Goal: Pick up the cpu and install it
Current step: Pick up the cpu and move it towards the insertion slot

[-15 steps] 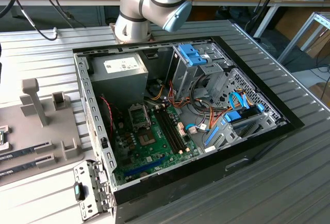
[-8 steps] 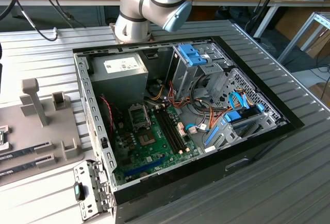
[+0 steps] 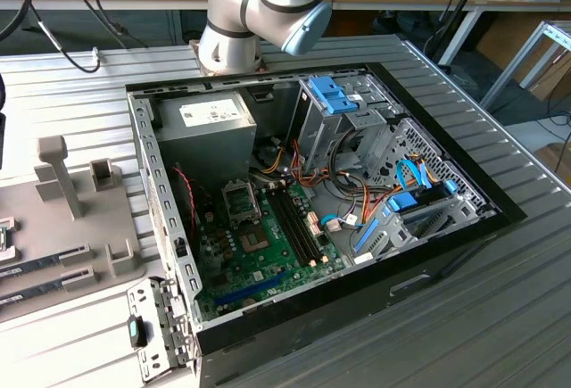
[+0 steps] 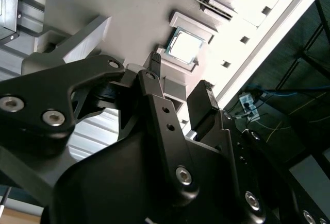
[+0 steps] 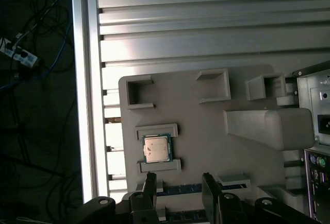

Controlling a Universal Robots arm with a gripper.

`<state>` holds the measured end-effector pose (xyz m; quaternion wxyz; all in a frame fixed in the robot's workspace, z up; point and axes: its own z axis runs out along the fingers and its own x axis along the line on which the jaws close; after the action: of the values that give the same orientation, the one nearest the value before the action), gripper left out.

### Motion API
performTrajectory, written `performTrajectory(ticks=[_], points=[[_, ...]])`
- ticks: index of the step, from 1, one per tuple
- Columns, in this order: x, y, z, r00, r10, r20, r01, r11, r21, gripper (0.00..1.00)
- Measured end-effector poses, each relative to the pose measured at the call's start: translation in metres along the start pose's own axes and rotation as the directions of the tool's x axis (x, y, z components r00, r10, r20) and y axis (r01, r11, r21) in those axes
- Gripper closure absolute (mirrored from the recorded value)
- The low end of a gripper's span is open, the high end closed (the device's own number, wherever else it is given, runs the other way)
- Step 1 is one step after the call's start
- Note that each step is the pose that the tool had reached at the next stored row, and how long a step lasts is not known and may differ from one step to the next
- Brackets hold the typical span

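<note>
The cpu [image 5: 156, 148] is a small square chip with a shiny silver top. It lies flat between two raised ledges on a grey fixture tray [image 5: 206, 126], and it also shows in the second wrist view [image 4: 184, 46]. My gripper [image 5: 179, 178] hangs above the tray with its two black fingers spread open and nothing between them; it appears too in the second wrist view [image 4: 180, 72]. The chip sits a short way beyond the fingertips, apart from them. In the exterior view the open socket frame [image 3: 241, 199] lies on the green motherboard [image 3: 259, 254].
An open computer case [image 3: 143, 138] fills the table's middle, with a grey power-supply box [image 3: 203, 120], drive cages and cables inside. The grey tray [image 3: 89, 227] lies at the exterior view's left, with memory sticks [image 3: 40, 263] and an upright post [image 3: 55, 165]. The table edge [image 5: 85, 80] runs close to the tray.
</note>
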<state>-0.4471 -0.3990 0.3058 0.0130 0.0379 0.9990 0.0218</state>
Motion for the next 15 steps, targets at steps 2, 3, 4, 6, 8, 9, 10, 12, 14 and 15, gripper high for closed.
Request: performTrajectory(ticks=[2, 3, 4, 6, 8, 9, 10, 12, 14, 15], points=[[0.0, 0.0, 0.0007, 1.0, 0.0, -0.0001, 0.0, 1.0, 0.0001, 0.52], [0.0, -0.0001, 0.0011, 1.0, 0.0, -0.0001, 0.0, 1.0, 0.0, 0.52], [0.0, -0.0001, 0.0014, 1.0, 0.0, 0.0, 0.0, 1.0, 0.0, 0.52], [0.0001, -0.0001, 0.0019, 1.0, 0.0, -0.0001, 0.0, 1.0, 0.0, 0.52], [0.0001, -0.0001, 0.003, 1.0, 0.0, 0.0001, 0.0, 1.0, 0.0001, 0.52], [0.0001, -0.0002, 0.0035, 1.0, 0.0, 0.0, 0.0, 1.0, 0.0, 0.52], [0.0001, -0.0002, 0.004, 1.0, 0.0, 0.0, 0.0, 1.0, 0.0, 0.52], [0.0001, -0.0002, 0.0046, 1.0, 0.0, 0.0, 0.0, 1.0, 0.0, 0.52], [0.0001, -0.0003, 0.0053, 1.0, 0.0, 0.0, 0.0, 1.0, 0.0, 0.52], [0.0001, -0.0003, 0.0055, 1.0, 0.0, 0.0, 0.0, 1.0, 0.0, 0.52]])
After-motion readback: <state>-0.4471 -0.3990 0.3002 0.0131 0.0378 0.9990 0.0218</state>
